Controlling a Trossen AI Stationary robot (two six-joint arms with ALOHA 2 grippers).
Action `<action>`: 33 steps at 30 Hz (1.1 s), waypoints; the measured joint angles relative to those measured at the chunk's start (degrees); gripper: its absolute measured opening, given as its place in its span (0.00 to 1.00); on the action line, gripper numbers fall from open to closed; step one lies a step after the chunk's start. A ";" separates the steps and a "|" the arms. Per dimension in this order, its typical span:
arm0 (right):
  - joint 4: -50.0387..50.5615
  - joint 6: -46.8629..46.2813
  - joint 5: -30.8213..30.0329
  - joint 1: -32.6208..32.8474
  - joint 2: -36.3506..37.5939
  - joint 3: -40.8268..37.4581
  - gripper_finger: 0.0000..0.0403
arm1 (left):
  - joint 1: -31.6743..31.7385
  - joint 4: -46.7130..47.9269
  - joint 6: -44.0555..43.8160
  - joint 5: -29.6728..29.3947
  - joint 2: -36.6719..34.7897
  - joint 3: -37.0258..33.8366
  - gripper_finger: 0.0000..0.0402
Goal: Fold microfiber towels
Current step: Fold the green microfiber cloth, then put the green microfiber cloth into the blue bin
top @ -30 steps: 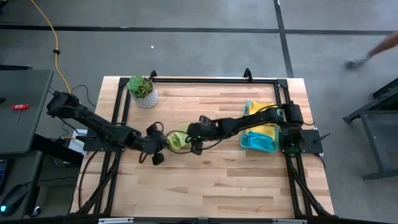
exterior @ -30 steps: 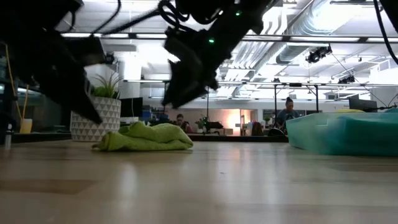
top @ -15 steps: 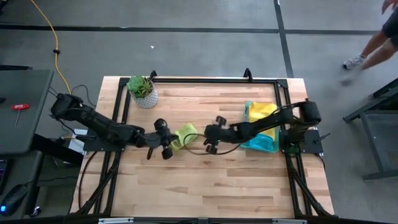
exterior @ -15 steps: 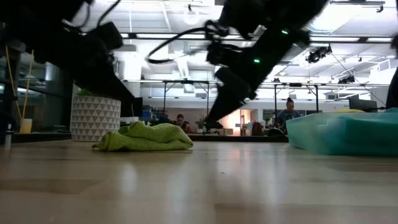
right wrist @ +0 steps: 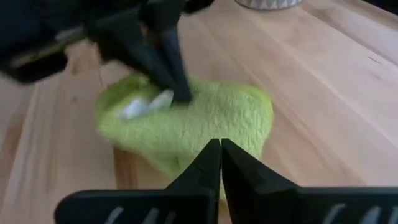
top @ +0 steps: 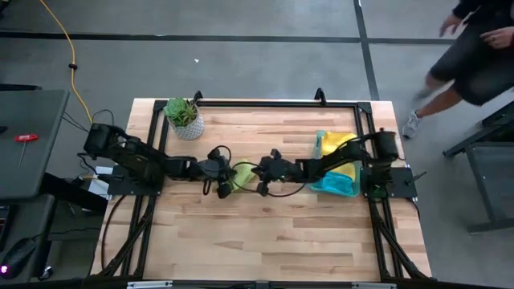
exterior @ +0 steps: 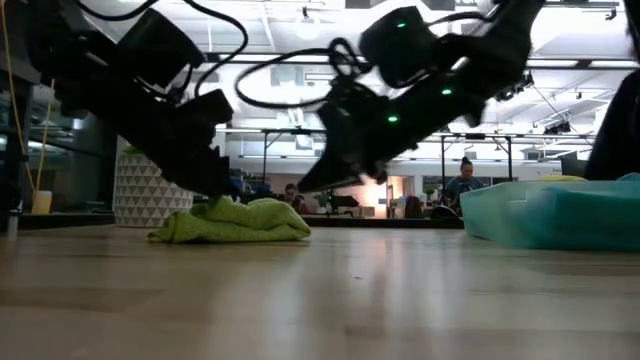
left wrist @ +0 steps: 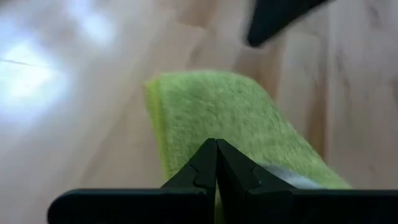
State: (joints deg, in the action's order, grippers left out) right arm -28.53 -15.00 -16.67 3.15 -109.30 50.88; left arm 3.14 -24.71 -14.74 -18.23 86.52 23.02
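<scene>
A lime green microfiber towel (top: 242, 174) lies bunched on the table's middle (exterior: 235, 222). My left gripper (top: 222, 171) is shut, and its tip rests on the towel's left part (right wrist: 179, 93). My right gripper (top: 260, 172) is shut at the towel's right end (right wrist: 219, 144); I cannot tell whether it touches the cloth. Yellow and teal towels (top: 337, 147) lie in the translucent green tray (top: 332, 185) at the right. My left gripper presses its shut fingertips (exterior: 214, 188) on the top of the towel near its left end (left wrist: 205, 118). The fingers slant down from the table's left. The towel stays on the table, bunched and slack.
A potted plant (top: 185, 117) stands at the far left of the table. A black frame (top: 265, 103) runs along the table's far edge and sides. A person (top: 474, 48) walks on the floor beyond the far right corner. Bare wood lies toward the near edge (top: 265, 233).
My left gripper has moved toward the table's right and far edges onto the lime towel. My right gripper drew back toward the right, then returned left to the towel's right end, and its fingers have shut. The person has walked closer.
</scene>
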 joint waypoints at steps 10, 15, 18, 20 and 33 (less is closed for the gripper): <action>5.98 -0.96 4.72 -2.38 -10.21 10.52 0.00 | -3.03 11.18 -0.04 2.33 -0.22 0.07 0.00; 8.94 -1.75 4.42 -2.39 -10.99 11.38 0.00 | -4.01 15.56 0.18 1.52 -0.44 0.34 0.00; 9.82 -1.91 4.41 -2.39 -10.97 11.38 0.00 | -4.24 16.11 1.73 1.52 -0.87 0.33 0.00; 9.85 -1.46 4.39 -2.39 -10.97 11.44 0.00 | -4.37 16.82 1.88 1.35 -1.84 0.21 0.00; 14.02 -0.70 5.12 -1.83 -0.68 11.62 0.00 | -7.79 31.46 -3.22 -2.12 -19.55 -0.12 0.00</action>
State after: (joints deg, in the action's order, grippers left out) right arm -14.51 -15.70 -11.56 1.32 -109.98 62.50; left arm -4.65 6.75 -17.97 -20.36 66.97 22.90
